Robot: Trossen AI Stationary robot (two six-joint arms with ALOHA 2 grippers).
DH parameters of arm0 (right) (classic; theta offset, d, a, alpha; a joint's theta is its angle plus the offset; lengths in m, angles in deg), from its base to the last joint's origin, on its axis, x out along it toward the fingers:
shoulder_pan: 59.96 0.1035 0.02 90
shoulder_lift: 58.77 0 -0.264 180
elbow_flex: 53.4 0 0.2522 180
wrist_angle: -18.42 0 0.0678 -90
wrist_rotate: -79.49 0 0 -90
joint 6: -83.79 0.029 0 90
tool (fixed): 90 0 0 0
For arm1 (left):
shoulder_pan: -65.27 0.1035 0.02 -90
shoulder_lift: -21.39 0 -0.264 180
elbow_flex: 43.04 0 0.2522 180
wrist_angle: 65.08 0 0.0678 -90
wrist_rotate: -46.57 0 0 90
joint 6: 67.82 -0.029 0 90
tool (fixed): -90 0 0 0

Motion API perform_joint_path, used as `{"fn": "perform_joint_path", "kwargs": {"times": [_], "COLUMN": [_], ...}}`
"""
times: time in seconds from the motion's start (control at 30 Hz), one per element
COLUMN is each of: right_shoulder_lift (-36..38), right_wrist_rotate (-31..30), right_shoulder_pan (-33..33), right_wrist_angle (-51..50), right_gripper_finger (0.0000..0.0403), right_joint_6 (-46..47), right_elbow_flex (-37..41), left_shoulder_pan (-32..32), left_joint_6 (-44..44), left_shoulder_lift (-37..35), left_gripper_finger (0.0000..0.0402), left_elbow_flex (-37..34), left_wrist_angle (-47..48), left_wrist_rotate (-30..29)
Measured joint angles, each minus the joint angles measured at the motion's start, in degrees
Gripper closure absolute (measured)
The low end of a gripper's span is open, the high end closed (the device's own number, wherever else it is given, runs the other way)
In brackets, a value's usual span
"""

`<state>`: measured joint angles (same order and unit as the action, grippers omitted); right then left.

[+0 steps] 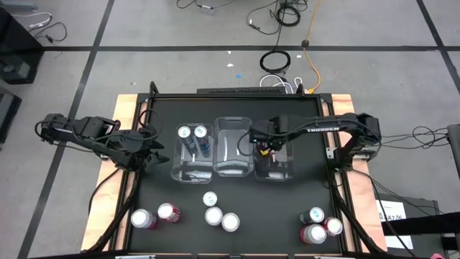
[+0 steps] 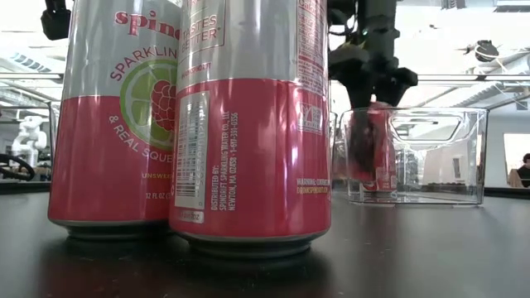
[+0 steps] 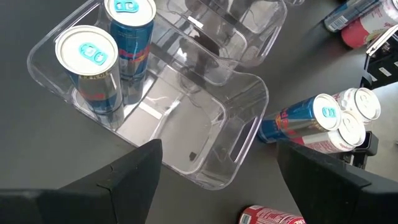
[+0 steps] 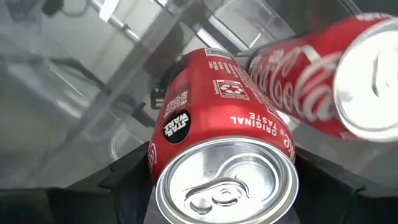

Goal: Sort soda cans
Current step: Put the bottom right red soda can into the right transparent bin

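Note:
Three clear bins stand side by side mid-table. My right gripper (image 1: 267, 147) hangs over the right bin (image 1: 286, 173), shut on a red cola can (image 4: 217, 124) that stands upright inside it (image 2: 378, 153). A second red can (image 4: 311, 81) is beside it in that bin. Two blue cans (image 1: 192, 133) stand upright at the far end of the left bin (image 3: 186, 143). My left gripper (image 1: 149, 147) waits open just left of that bin, touching nothing. Other cans stand loose near the table's front edge. My right gripper pinches the red cola can between its two fingers (image 4: 134, 180), one on each side of the can's wall just below the silver top (image 4: 227, 186). The fingers come from above, pointing down along the can. The can is upright, low inside the right bin; whether its base rests on the bin floor I cannot tell.
The middle bin (image 1: 231, 147) holds nothing. Loose cans stand in groups along the near side: two pink ones near left (image 1: 157, 215), three at centre (image 1: 215, 214), three near right (image 1: 320, 226). Two pink cans (image 2: 190, 124) fill the low view's foreground. Wooden rails border the black table.

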<state>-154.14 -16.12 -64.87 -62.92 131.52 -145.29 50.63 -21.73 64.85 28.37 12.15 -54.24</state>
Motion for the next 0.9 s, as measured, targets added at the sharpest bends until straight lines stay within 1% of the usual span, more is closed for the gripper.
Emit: {"fn": "perform_joint_path", "kwargs": {"times": [0.3,0.47,0.67,0.9], "right_shoulder_lift": [-1.2,-1.3,-1.4,-1.4], "right_wrist_rotate": [-0.3,-3.0,-3.4,-3.3], "right_shoulder_pan": [-3.8,-5.2,-6.8,-7.5], "right_wrist_angle": [2.2,3.5,3.3,3.6], "right_gripper_finger": [0.0112,0.0112,0.0112,0.0112], "right_joint_6": [6.5,7.9,12.2,13.1], "right_elbow_flex": [0.0,0.0,0.0,0.0], "left_shoulder_pan": [0.0,0.0,0.0,0.0], "left_joint_6": [0.0,0.0,0.0,0.0], "left_shoulder_lift": [0.0,0.0,0.0,0.0], "left_gripper_finger": [0.0077,0.0077,0.0077,0.0077], "left_elbow_flex": [0.0,0.0,0.0,0.0], "left_wrist_angle": [0.0,0.0,0.0,0.0], "left_wrist_rotate": [0.0,0.0,0.0,0.0]}}
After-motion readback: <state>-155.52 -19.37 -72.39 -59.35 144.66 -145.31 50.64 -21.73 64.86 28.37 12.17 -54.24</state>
